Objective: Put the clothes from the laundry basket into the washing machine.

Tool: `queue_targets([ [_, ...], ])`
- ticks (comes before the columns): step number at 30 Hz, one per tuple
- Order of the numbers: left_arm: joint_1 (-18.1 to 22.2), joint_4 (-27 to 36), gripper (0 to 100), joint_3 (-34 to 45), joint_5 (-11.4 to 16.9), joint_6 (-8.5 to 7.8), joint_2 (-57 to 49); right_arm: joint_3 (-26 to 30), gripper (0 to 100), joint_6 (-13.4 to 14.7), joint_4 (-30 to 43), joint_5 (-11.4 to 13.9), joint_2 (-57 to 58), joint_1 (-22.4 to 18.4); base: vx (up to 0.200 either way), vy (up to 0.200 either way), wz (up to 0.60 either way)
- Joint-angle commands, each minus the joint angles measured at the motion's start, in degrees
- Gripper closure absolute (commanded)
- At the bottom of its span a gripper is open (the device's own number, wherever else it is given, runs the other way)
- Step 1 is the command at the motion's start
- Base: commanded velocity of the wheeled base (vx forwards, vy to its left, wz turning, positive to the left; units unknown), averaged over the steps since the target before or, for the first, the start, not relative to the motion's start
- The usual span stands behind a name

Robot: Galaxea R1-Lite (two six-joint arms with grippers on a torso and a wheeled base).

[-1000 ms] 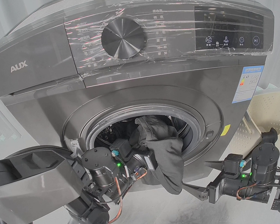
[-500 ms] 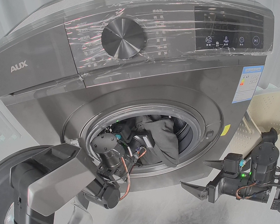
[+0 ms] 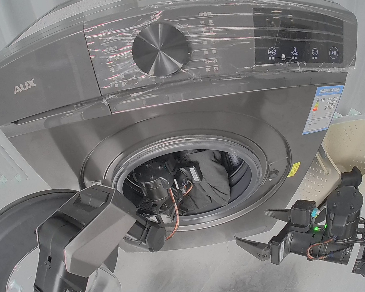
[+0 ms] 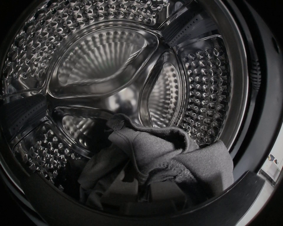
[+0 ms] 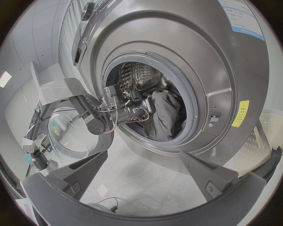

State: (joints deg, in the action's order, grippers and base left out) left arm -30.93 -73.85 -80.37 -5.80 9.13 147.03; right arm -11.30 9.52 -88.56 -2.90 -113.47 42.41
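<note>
The washing machine [image 3: 176, 108] stands with its round door opening [image 3: 266, 159] uncovered. Its glass door [image 3: 11, 258] is swung wide to the robot's left of that opening. A dark grey garment [image 3: 212, 180] lies bunched just inside the opening, on the lower part of the steel drum [image 4: 97, 64]. It covers the end of the left gripper [image 3: 193, 174], which sits inside the opening (it most likely grips the garment). The right gripper [image 3: 252, 225] hangs below the opening and to its right, outside the machine, fingers spread wide and holding nothing. A cream laundry basket [image 3: 354, 146] stands to the right of the opening, beside the machine.
</note>
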Motion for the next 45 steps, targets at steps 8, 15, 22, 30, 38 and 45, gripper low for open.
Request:
queue_targets([
  [8, 2.2, 7.0, 100, -20.0, -5.2, -1.04, 8.4, 0.0, 0, 0.1, 0.0, 0.1, -0.2, -0.3, 0.000, 0.000, 0.00],
  [15, 2.4, 6.8, 0, -16.8, -5.1, -1.84, 7.5, 0.0, 0, 0.1, 0.0, 0.2, -0.2, -0.5, 0.000, 0.000, 0.00],
  [22, 1.5, 8.5, 0, -3.9, -4.7, -1.92, -1.5, 0.0, 0, 0.1, 0.0, 0.2, -0.2, -0.2, 0.000, 0.000, 0.00],
  [30, -0.4, 14.5, 0, 13.5, -1.8, -2.98, -10.7, -0.2, 0, 0.1, 0.0, 0.2, -0.2, -0.2, 0.000, 0.000, 0.00],
  [38, -1.8, 14.5, 0, 19.5, 2.6, -4.56, -13.5, -0.2, 0, 0.1, 0.0, 0.2, -0.2, -0.1, 0.000, 0.000, 0.00],
  [45, -2.9, 14.3, 0, 17.3, 3.3, -4.47, -12.8, -0.2, 0, 0.1, 0.0, 0.2, -0.2, -0.3, 0.000, 0.000, 0.00],
])
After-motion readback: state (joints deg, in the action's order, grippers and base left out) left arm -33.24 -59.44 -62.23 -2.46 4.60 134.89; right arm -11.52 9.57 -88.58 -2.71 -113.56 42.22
